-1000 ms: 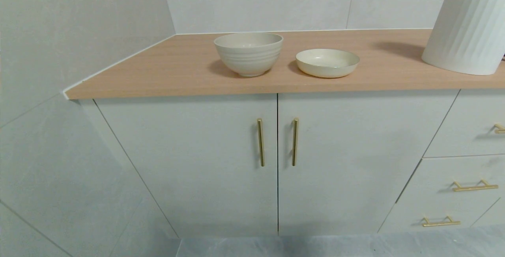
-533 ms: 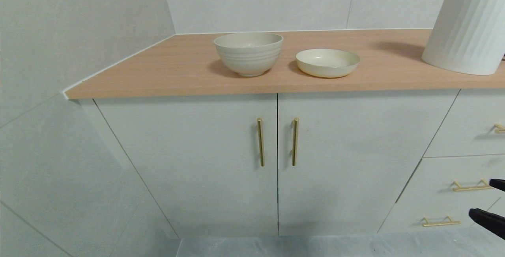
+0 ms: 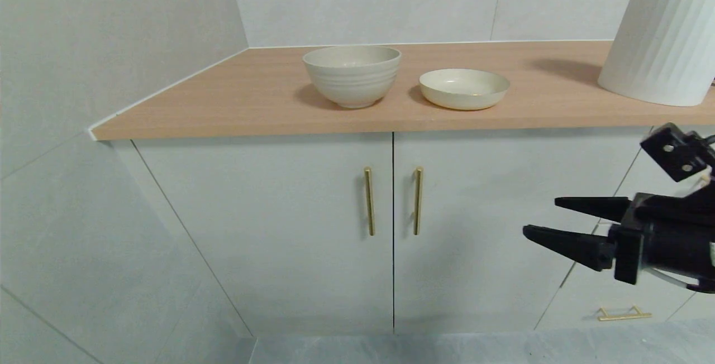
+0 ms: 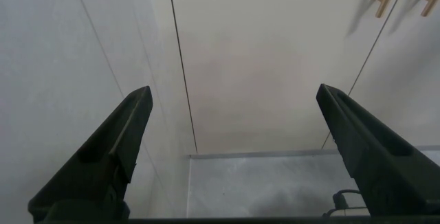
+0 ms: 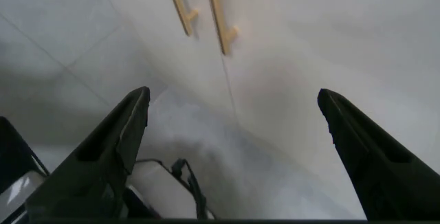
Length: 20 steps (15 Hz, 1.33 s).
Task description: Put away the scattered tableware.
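Observation:
A deep cream bowl (image 3: 352,75) and a shallow cream dish (image 3: 463,88) stand side by side on the wooden counter (image 3: 223,101), the dish to the right. My right gripper (image 3: 540,218) hangs open in front of the right cabinet door, below counter height, with nothing between its fingers. In the right wrist view its black fingers (image 5: 103,155) frame the two gold door handles (image 5: 206,7). My left gripper (image 4: 234,155) is open low by the cabinet's left side, above the floor, holding nothing.
Under the counter are two white cabinet doors (image 3: 268,230) with vertical gold handles (image 3: 368,201). Drawers with gold pulls (image 3: 623,314) lie at the right. A tall ribbed white vessel (image 3: 665,34) stands on the counter's right end. Tiled walls close the left side.
My right arm has come into the head view from the lower right, rising and moving left toward the right cabinet door. The bowl and the dish have not moved.

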{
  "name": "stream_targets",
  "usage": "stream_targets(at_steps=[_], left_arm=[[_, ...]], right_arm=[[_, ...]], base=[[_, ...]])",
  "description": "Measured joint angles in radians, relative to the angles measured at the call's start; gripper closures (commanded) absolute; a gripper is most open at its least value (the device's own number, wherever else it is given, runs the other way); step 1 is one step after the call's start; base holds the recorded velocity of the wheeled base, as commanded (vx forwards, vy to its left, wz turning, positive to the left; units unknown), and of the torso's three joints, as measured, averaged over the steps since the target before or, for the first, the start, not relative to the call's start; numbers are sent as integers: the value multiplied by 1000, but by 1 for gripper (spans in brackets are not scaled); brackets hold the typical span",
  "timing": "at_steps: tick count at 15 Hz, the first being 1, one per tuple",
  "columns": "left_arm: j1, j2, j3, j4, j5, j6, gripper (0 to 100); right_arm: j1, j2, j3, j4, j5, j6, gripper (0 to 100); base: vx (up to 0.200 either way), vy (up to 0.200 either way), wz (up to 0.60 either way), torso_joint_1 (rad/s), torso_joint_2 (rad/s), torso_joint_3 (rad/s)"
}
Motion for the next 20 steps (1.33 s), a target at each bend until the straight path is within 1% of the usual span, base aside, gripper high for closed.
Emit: stream_targets(at_steps=[1,4,6,7,10,14,15,20], left_arm=[[0,0,0,0,0,0,0],[0,0,0,0,0,0,0],[1,0,0,0,0,0,0],[1,0,0,0,0,0,0],[0,0,0,0,0,0,0],[1,0,0,0,0,0,0],[1,0,0,0,0,0,0],[0,0,0,0,0,0,0]], right_arm=[[29,55,-36,-12,-1,14,0],[124,189,-144,-28,-2,135,0],[164,258,-182,-30,2,231,0],[178,295,-193,-51,3,254,0],[198,380,-195,-264,2,304,0],[195,503,-199,-498,-2,329,0],[195,529,-201,-516,-3,333,0],[198,586,-216,-521,-1,377,0]], base=[[0,0,0,0,0,0],[0,0,0,0,0,0],[0,0,0,0,0,0],[0,0,0,0,0,0],[0,0,0,0,0,0],[0,0,0,0,0,0],[0,0,0,0,0,0],[0,0,0,0,0,0]])
